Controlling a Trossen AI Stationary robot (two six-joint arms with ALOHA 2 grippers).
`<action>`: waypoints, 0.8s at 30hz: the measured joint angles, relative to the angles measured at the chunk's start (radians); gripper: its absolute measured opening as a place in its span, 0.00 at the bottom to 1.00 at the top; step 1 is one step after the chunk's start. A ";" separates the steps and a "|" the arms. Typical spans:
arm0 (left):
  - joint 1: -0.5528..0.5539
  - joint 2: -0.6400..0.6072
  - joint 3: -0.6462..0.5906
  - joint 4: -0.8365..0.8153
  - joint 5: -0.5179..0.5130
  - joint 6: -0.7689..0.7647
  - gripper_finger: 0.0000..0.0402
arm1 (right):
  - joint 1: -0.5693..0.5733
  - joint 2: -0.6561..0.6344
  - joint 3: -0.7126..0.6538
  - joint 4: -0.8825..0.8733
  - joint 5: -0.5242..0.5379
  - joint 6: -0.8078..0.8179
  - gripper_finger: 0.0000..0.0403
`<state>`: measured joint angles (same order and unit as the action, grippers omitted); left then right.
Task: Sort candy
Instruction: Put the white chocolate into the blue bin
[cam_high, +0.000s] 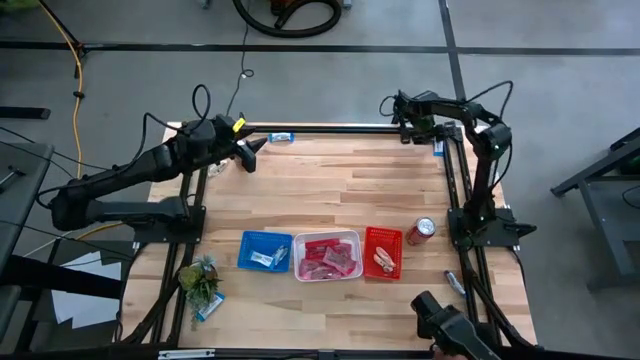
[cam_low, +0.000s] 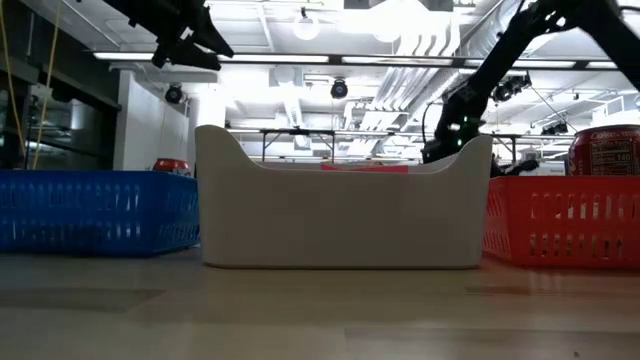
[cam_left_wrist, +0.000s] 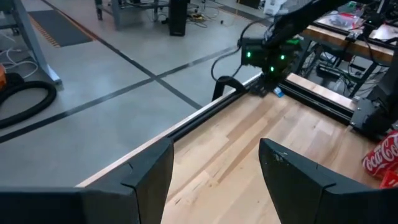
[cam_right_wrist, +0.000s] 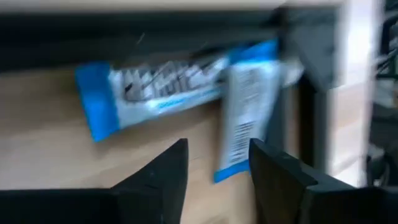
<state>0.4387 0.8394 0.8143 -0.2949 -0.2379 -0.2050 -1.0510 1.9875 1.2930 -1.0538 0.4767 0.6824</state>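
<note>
Most of the sorting is looking finished. Three trays are sitting in a row near the front edge of the worktop (cam_high: 330, 195): the blue tray (cam_high: 264, 251) is holding blue-and-white bars, the white tray (cam_high: 327, 256) is holding pink packets, and the red tray (cam_high: 382, 252) is holding a few light-coloured pieces. A soda can (cam_high: 421, 231) is standing just beside the red tray, and a small plant (cam_high: 198, 279) is standing by the front left corner.

What is left is lying at the edges. Two blue-and-white bars (cam_right_wrist: 186, 87) are resting at the far right corner, tight against the dark frame rail (cam_high: 340, 128), one lengthwise and one across it, touching or overlapping. The right hand (cam_right_wrist: 214, 168) is hovering directly over them with its fingers partly apart and gripping nothing yet. Another blue-and-white bar (cam_high: 281, 137) is lying along the far edge towards the left corner, near the left hand (cam_high: 247, 153), which is standing open and empty above the worktop. One more wrapper (cam_high: 208, 307) appears to be lying near the front left corner beside the plant, and a small wrapped piece (cam_high: 455, 283) is sitting off the right edge.

The middle of the worktop is offering a wide path back to the trays. The tight spot is the corner itself: the rail is leaving little room behind the bars, so one finger is likely needing to come down on the worktop side.
</note>
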 joint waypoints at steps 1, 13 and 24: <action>0.007 0.000 0.000 0.000 0.008 0.000 0.56 | -0.003 0.021 0.001 -0.002 -0.016 0.005 0.39; 0.035 0.000 0.000 -0.026 0.054 0.000 0.56 | 0.043 0.060 -0.004 -0.062 0.182 0.130 0.30; 0.034 0.000 0.000 -0.060 0.054 0.000 0.56 | 0.058 0.090 -0.007 -0.106 0.100 -0.054 0.02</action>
<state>0.4728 0.8394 0.8146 -0.3545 -0.1841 -0.2050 -0.9932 2.0773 1.2864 -1.1600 0.5770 0.6285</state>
